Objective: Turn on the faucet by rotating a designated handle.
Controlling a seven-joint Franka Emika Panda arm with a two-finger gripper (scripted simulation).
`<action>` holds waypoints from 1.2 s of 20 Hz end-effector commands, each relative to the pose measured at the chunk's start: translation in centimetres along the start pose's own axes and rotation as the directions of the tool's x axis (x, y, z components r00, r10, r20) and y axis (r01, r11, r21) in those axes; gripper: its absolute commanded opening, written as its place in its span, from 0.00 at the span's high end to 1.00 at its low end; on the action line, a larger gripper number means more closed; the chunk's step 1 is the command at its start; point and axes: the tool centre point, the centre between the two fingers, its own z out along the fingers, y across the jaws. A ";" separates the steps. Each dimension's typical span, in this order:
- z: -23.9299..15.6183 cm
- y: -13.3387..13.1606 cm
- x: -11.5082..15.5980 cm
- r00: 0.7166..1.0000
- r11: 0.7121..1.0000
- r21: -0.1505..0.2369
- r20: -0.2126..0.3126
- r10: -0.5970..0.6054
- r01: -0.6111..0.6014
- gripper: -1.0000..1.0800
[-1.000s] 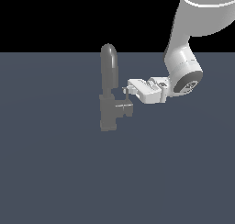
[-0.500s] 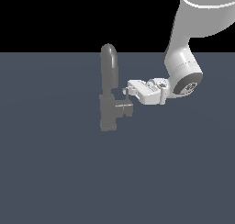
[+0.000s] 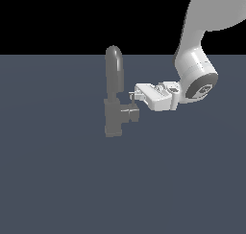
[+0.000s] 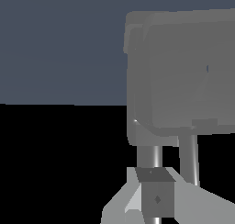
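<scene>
1. The small thin grey lever handle is sticking up just above the short side stub of the grey matte metal faucet — on the exterior view's right of its tall arched spout.
2. The white gripper is reaching in level from that side, its tips sitting right at the handle — whether they are pinching it, I cannot tell.
3. The faucet is standing on the dark blue-grey floor.

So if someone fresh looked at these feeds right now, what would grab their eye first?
First, the grey matte metal faucet with its tall arched spout, alone on the flat slate-blue floor. Next, the white robot arm coming in from the exterior view's right, its gripper level with the faucet body, just above the short side stub. Whether it touches anything is unclear.
</scene>
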 end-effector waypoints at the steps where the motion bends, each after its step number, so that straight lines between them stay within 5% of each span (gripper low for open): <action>1: 0.0 0.9 -0.2 1.000 1.000 -0.004 0.003 0.003 -0.003 1.00; 10: 0.0 2.0 -0.9 1.000 1.000 0.000 -0.003 -0.009 0.009 1.00; 24: 0.0 7.3 2.0 1.000 1.000 -0.004 0.003 0.002 -0.002 1.00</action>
